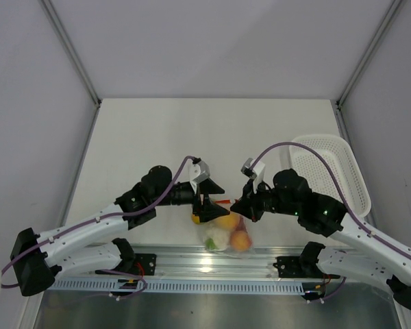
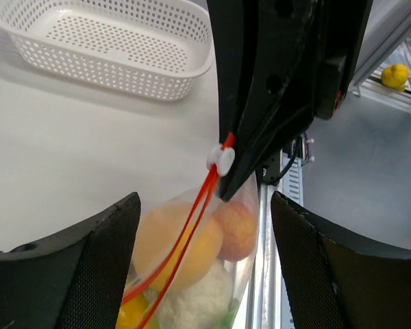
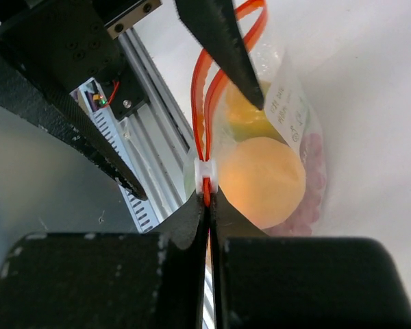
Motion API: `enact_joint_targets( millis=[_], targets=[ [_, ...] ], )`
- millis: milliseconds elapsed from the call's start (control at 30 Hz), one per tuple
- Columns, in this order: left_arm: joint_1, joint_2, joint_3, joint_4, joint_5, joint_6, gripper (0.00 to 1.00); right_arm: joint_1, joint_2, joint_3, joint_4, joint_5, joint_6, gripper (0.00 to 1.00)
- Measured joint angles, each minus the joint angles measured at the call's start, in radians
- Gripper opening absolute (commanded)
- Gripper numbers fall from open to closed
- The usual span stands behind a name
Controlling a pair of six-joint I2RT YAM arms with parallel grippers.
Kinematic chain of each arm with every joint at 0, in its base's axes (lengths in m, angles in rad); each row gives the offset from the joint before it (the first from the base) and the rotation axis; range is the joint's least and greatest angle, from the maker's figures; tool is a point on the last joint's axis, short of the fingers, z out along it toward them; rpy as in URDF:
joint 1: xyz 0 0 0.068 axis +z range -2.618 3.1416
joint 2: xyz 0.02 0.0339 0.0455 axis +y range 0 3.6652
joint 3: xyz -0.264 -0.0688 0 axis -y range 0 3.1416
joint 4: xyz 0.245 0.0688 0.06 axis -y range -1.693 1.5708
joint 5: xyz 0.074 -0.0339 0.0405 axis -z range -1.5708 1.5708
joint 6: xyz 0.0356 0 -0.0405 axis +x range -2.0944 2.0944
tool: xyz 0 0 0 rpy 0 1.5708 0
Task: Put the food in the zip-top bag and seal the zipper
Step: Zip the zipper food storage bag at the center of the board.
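Observation:
The clear zip-top bag (image 1: 226, 235) hangs off the table's near edge between both grippers. Inside it sits the food: an orange fruit (image 2: 181, 250), a peach-coloured one (image 2: 237, 229), a white-green piece (image 2: 200, 296) and a red berry cluster (image 3: 309, 185). My right gripper (image 3: 207, 200) is shut on the red zipper (image 3: 207, 185) just below its white slider (image 3: 206, 169). Past the slider the two red strips (image 2: 195, 212) run apart. My left gripper (image 2: 204, 205) stands open, its fingers (image 2: 103, 260) on either side of the bag, touching nothing.
The white perforated basket (image 1: 335, 171) lies at the right of the table, also the basket (image 2: 109, 41) behind the bag. The aluminium rail (image 1: 212, 264) runs under the bag. A yellow round fruit (image 2: 395, 74) lies off the table beyond the rail.

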Motion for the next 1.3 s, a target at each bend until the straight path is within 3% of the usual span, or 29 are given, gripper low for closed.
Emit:
enact_joint_targets(
  millis=[467, 600, 1033, 1300],
  targets=[
    [0.000, -0.007, -0.002, 0.068, 0.075, -0.036, 0.68, 0.082, 0.006, 0.000, 0.002, -0.006, -0.012, 0.00],
    [0.000, -0.025, -0.037, 0.106, 0.109, -0.037, 0.54, 0.100, 0.008, 0.000, 0.001, -0.008, -0.012, 0.00],
    [0.000, -0.029, -0.055, 0.148, 0.167, -0.036, 0.53, 0.144, 0.014, 0.000, -0.002, 0.016, -0.010, 0.00],
    [0.000, -0.014, -0.058, 0.151, 0.175, -0.032, 0.45, 0.149, 0.040, 0.000, 0.002, 0.030, -0.010, 0.00]
  ],
)
